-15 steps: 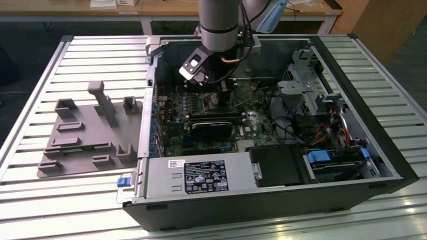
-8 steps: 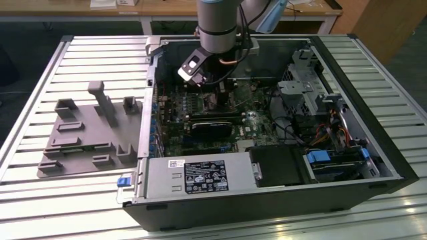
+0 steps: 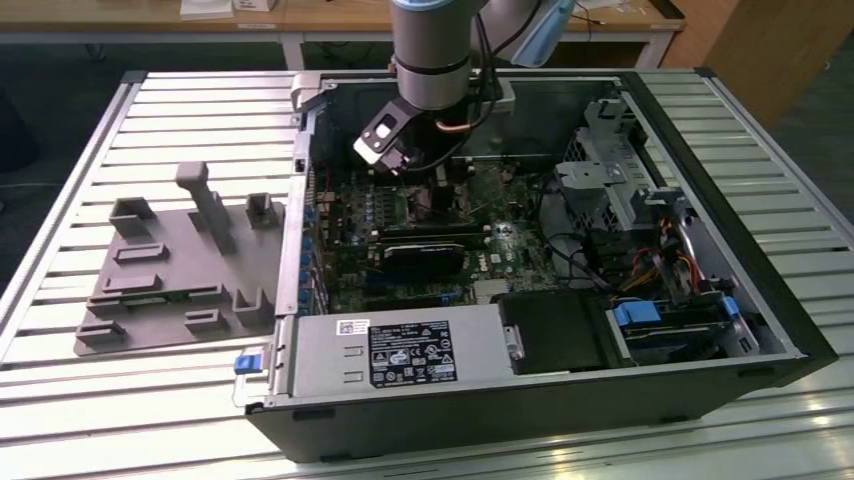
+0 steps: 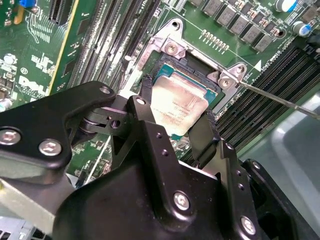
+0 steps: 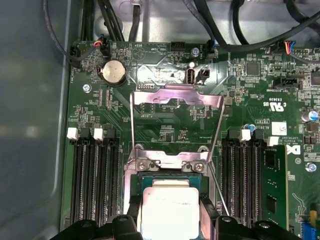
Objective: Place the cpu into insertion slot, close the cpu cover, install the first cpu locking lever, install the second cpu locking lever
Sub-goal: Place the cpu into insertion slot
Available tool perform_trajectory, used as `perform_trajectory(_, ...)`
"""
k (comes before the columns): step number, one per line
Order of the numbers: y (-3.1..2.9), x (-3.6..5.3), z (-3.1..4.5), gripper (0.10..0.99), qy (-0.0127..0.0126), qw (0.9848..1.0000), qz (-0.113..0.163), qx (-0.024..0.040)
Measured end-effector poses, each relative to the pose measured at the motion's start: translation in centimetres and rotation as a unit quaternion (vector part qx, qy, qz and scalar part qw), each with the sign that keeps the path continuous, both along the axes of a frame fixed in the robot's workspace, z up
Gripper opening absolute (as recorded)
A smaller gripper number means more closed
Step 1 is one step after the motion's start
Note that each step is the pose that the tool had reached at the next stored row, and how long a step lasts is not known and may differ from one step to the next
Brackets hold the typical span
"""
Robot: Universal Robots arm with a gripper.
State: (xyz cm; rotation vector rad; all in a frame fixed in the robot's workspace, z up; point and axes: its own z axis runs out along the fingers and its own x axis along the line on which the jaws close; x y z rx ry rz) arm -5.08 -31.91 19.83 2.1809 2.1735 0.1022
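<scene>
My tool (image 4: 176,117) is clamped on the cpu (image 4: 179,105) by two opposite edges, holding it right at the slot (image 4: 191,63); I can't tell if it's seated. The cover (image 5: 176,95) stands flipped open and both levers (image 5: 131,125) are unlatched, so those steps remain.

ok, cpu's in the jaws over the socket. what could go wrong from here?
1. The gripper holds the cpu over the insertion slot; any skew or offset while lowering might jam it on the rim.
2. The jaws flank the cpu close to that metal rim and could strike it.
3. A thin locking lever slants beside the slot; the arm might snag it.
</scene>
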Motion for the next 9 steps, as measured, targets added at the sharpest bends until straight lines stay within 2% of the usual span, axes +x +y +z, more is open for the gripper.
perform_trajectory(9,0.14,-0.21,-0.52,0.537,0.0,1.0,-0.01,0.0)
